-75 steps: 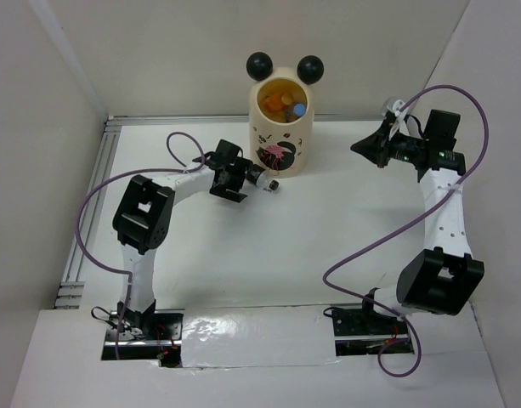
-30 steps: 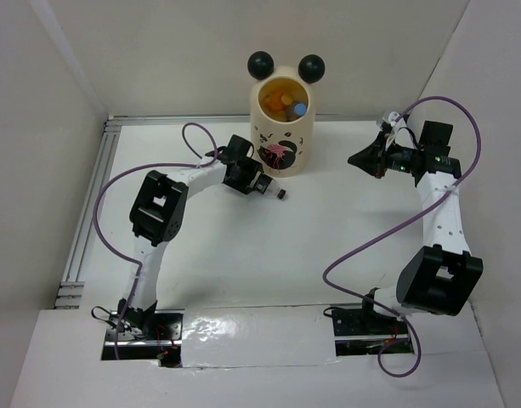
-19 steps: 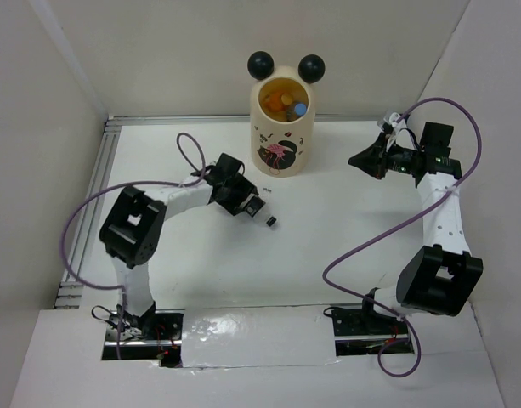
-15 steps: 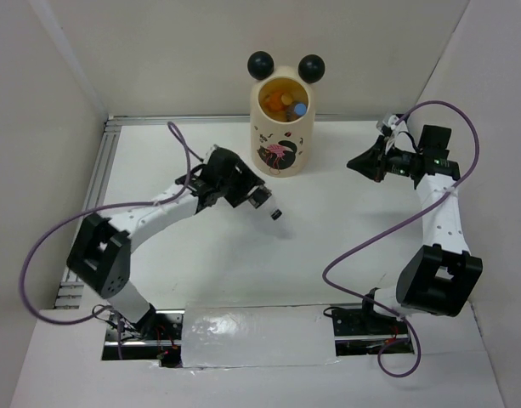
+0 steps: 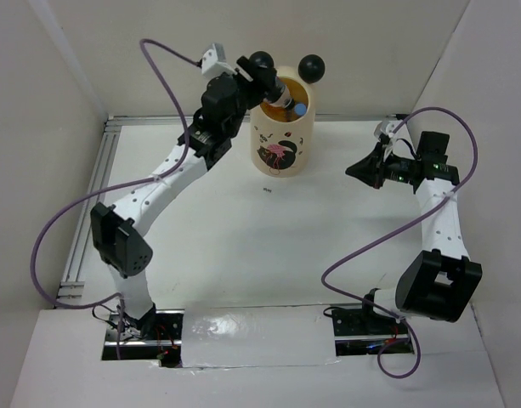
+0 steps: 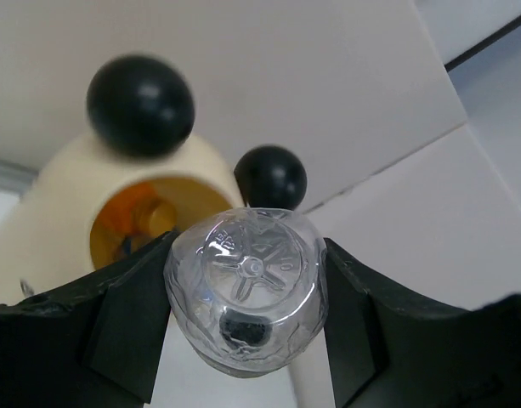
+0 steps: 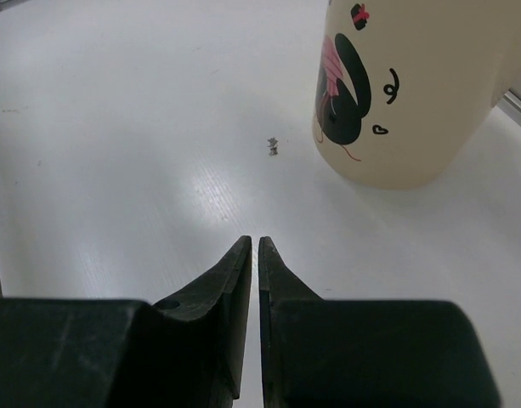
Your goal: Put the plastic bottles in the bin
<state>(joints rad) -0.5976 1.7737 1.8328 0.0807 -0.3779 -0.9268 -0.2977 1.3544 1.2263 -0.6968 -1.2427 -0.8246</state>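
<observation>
Clear bottle (image 6: 246, 289) hangs over the cream bin (image 5: 296, 136).

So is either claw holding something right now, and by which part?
The left claw grips a clear plastic bottle by its sides, near the base, at the rim of the bin. The right claw is shut on nothing.
</observation>
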